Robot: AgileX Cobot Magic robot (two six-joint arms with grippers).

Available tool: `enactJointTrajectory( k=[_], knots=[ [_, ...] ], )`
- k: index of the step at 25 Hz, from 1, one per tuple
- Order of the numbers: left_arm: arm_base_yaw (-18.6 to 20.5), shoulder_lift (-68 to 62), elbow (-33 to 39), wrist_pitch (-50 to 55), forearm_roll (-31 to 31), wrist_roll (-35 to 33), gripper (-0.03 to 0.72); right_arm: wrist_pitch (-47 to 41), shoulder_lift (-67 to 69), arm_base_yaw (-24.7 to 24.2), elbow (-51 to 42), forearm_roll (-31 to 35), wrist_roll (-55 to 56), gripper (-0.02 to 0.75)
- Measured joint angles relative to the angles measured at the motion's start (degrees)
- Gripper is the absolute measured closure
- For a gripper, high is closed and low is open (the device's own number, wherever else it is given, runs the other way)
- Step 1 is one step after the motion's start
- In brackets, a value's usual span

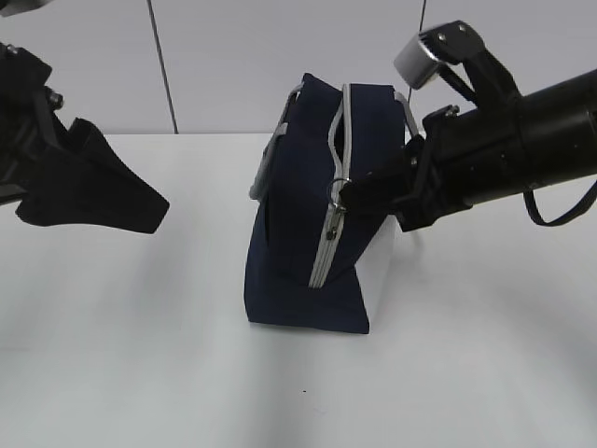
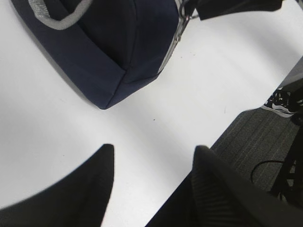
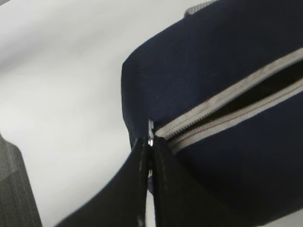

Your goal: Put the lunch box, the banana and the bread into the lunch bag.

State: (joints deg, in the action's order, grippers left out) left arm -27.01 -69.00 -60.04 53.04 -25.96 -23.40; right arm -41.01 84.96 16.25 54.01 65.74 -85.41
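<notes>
The right gripper (image 3: 150, 156) pinches the lunch bag (image 1: 298, 252) zipper pull (image 3: 150, 137) between shut jaws to work the zipper; the left gripper (image 2: 154, 182) waits half-open, empty

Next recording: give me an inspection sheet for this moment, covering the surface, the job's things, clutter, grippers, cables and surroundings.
Surface: white table, bare around the bag.
Job's things: navy lunch bag stands upright, its grey zipper partly open. Lunch box, banana and bread: nothing seen in any view.
Clutter: nothing seen.
Grippers: right gripper shut on the zipper pull at the bag's side; left gripper open, holding nothing, off to the left, clear of the bag.
Cables: a black cable loops under the right arm; another lies on the floor.
Surroundings: pale panelled wall behind; grey floor beside the table, with a shoe at the edge of the left wrist view.
</notes>
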Motion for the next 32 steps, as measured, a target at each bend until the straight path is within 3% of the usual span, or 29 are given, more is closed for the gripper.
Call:
enactJointTrajectory(
  k=[7,14,19,32],
  knots=[
    [0.00,-5.49,0.00,-0.02,-1.97,-1.31,0.308,2.20,0.00,0.00,2.48,-0.22,0.27,0.754],
    [0.00,-7.02,0.00,-6.92,-13.55,-18.68,0.308,2.29,0.00,0.00,5.30,-0.40,0.40,0.754],
    [0.00,-7.95,0.00,-12.15,-16.94,-25.05,0.305,2.29,0.00,0.00,7.26,-0.54,0.40,0.754],
    [0.00,-16.12,0.04,-16.82,-35.90,-43.75,0.181,2.08,0.00,0.00,9.86,-0.91,0.40,0.754]
  ],
)
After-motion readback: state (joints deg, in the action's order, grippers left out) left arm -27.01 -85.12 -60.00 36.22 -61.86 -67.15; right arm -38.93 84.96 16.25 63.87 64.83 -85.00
